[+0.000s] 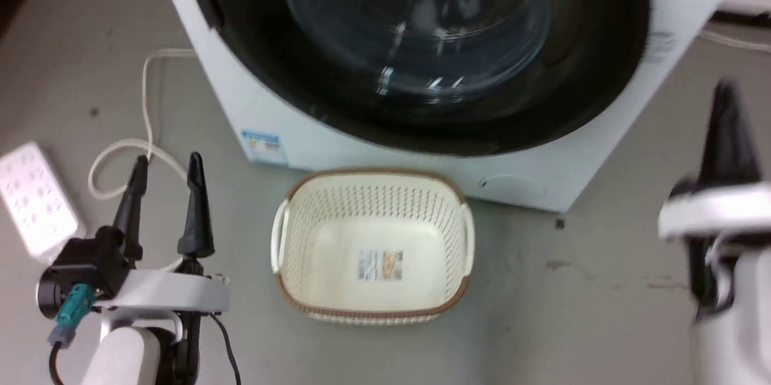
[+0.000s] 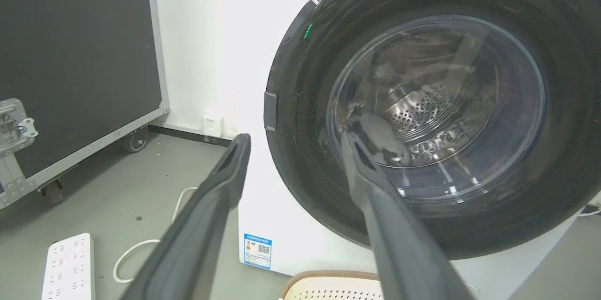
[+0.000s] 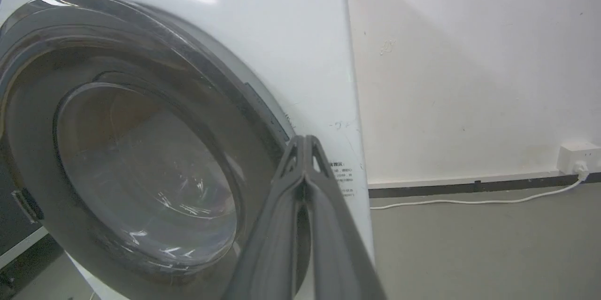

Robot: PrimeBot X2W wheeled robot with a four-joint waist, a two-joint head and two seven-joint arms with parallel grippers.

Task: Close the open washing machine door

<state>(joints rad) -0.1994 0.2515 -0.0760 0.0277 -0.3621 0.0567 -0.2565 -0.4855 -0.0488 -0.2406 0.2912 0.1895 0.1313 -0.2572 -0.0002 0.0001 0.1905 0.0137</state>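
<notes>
1. Large round glossy black washing machine door w/ bulging clear glass window [image 1: 421, 29] sits at the front of the white box-shaped washing machine [image 1: 337, 150]. It looks flush w/ the front panel, no gap visible. In the left wrist view the perforated steel drum shows through the glass of the door [image 2: 436, 117].
2. Left gripper [image 1: 167, 159] is at the lower left of the head view, over the grey floor [image 1: 542, 325]. Fingers spread apart, nothing between them, clear of the door.
3. Right gripper [image 1: 726, 132] is at the right edge of the head view, blurred, near the washer's right corner. In the right wrist view its fingers [image 3: 305, 150] are pressed together at the tips, holding nothing, w/ the door [image 3: 141, 159] to their left.
4. Cream perforated plastic basket w/ brown rim [image 1: 373, 173] stands on the floor just in front of the washer, below the door, empty apart from a label on its bottom.
5. White flat power strip [image 1: 36, 198] lies on the floor to the left, by a looped white cable [image 1: 147, 90].
6. Black flight case w/ metal edging on castors [image 2: 70, 56] stands left of the washer.
</notes>
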